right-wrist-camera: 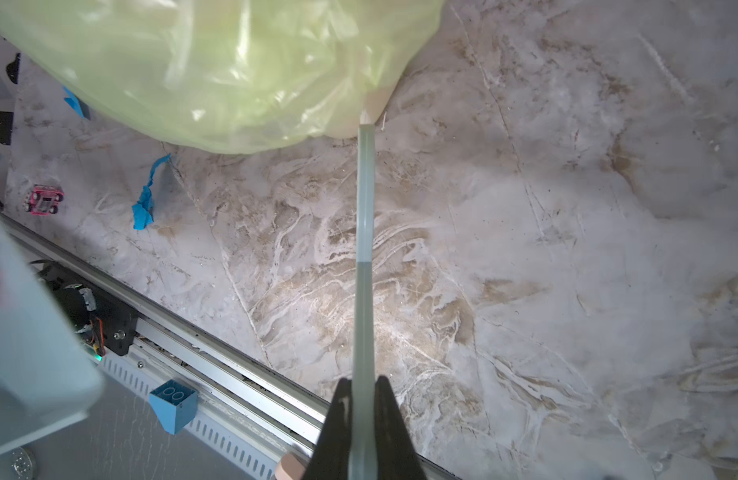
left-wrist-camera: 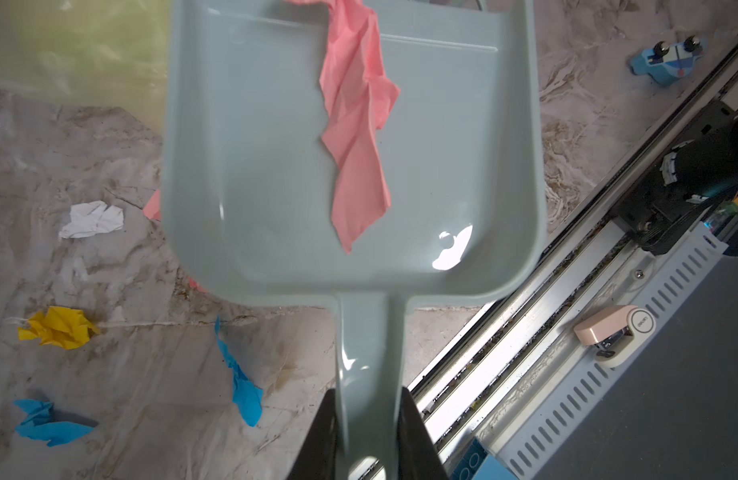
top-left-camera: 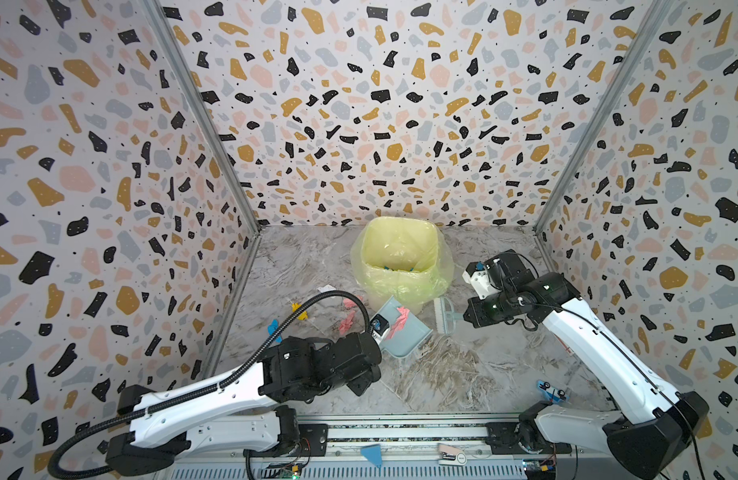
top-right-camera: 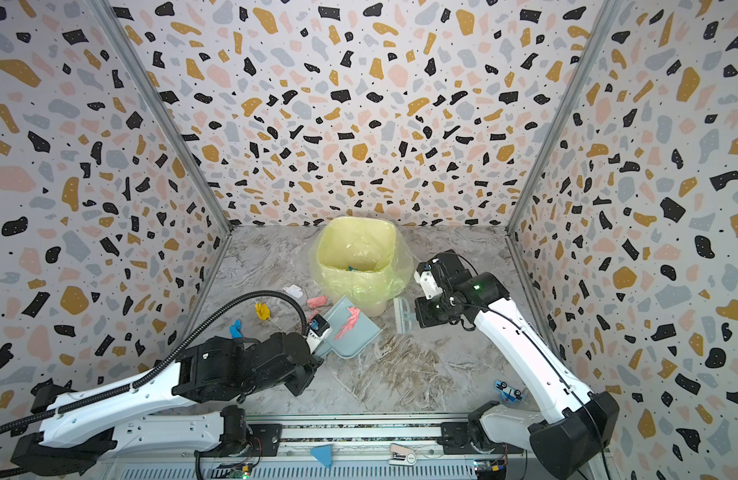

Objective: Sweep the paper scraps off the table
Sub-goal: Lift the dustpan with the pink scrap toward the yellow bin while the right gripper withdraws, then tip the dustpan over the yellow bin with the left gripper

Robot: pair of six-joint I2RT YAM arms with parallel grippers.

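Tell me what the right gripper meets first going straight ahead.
Likely the bagged bin: the brush clamped in the right gripper points at its foot; whether they touch is unclear.

Torn paper scraps (left-wrist-camera: 57, 332) litter a marbled counter (top-left-camera: 442, 374) beside a lined bin (top-left-camera: 394, 286) and a blue toy car (top-left-camera: 551, 390).

table (top-left-camera: 463, 374) grey-white-brown marble; walls (top-left-camera: 359, 104) white terrazzo, black, mustard, pink, grey specks; dustpan (left-wrist-camera: 255, 166) and brush (top-left-camera: 444, 319) pale blue-grey; pink scrap (left-wrist-camera: 355, 124), yellow scrap (left-wrist-camera: 57, 332), blue scrap (left-wrist-camera: 240, 382), white scrap (left-wrist-camera: 91, 220); bin liner (top-left-camera: 400, 245) translucent yellow-green; toy (left-wrist-camera: 666, 62) blue, black wheels
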